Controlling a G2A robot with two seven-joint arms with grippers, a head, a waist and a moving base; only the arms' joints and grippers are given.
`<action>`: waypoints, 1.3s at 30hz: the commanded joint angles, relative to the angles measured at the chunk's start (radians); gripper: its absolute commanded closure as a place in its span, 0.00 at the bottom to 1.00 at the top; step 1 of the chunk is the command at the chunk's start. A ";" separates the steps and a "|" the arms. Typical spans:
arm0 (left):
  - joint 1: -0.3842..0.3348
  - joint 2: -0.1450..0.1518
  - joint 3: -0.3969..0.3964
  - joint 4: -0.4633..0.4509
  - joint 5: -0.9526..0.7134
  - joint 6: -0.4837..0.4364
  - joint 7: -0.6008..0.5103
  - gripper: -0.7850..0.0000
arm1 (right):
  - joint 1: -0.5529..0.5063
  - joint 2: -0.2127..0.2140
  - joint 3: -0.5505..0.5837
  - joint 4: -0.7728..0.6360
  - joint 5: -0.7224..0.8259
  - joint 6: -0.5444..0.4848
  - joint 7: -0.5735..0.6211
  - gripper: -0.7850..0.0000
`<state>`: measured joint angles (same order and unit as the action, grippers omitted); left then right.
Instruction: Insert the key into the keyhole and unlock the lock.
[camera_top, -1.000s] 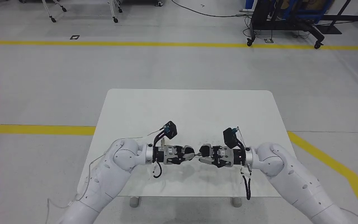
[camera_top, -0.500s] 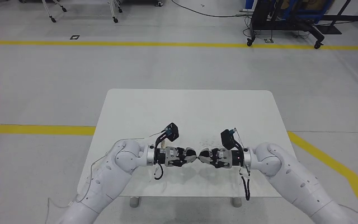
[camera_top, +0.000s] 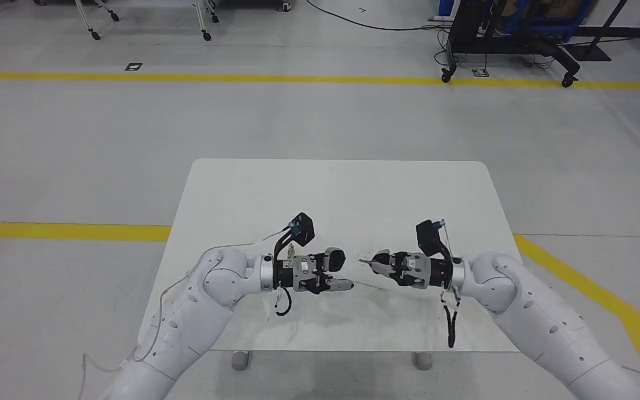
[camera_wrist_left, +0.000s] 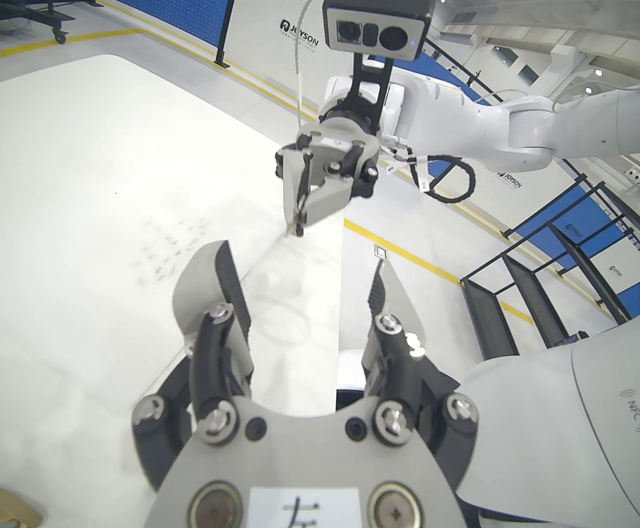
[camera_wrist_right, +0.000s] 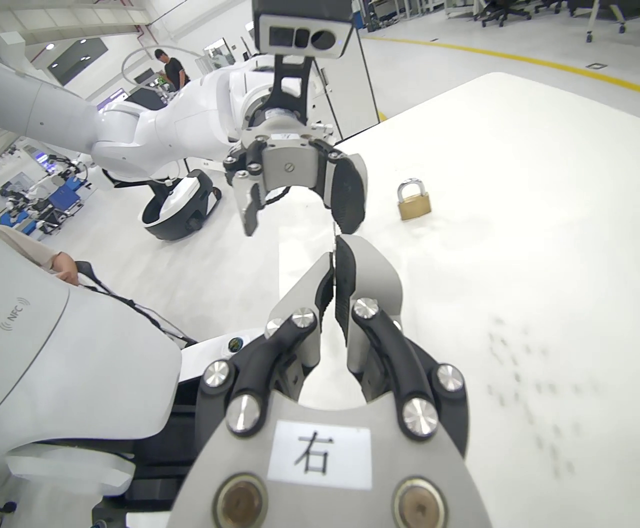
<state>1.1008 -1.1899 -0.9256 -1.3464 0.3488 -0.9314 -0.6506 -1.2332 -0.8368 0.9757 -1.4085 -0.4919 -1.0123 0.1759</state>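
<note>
R fingers (camera_wrist_right: 372, 285) pinch thin key (camera_wrist_left: 296, 224), brass padlock (camera_wrist_right: 414, 202)

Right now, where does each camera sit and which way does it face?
Top view: above the arms, looking down at the white rectangular table; both arms show, left gripper facing right gripper.
Left wrist view: on the left wrist, looking past its open fingers at the right gripper.
Right wrist view: on the right wrist, looking past its fingers, shut on a thin metal key, at the left gripper and a brass padlock.
Shared: each wrist view shows the table and the opposite gripper.
</note>
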 joint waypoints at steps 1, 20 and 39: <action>0.000 0.000 0.000 0.000 0.000 0.000 0.000 0.00 | 0.000 0.000 0.000 0.000 0.000 0.000 0.004 1.00; 0.213 0.087 -0.371 -0.393 0.434 0.373 -0.022 0.00 | 0.000 0.000 0.000 0.000 0.000 0.000 0.004 1.00; 0.154 0.049 -0.138 -0.314 0.773 0.768 -0.148 0.00 | 0.000 0.000 0.000 0.000 0.000 0.000 0.004 1.00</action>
<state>1.2691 -1.1375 -1.0724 -1.6780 1.1306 -0.1785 -0.8012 -1.2334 -0.8369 0.9755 -1.4085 -0.4918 -1.0123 0.1799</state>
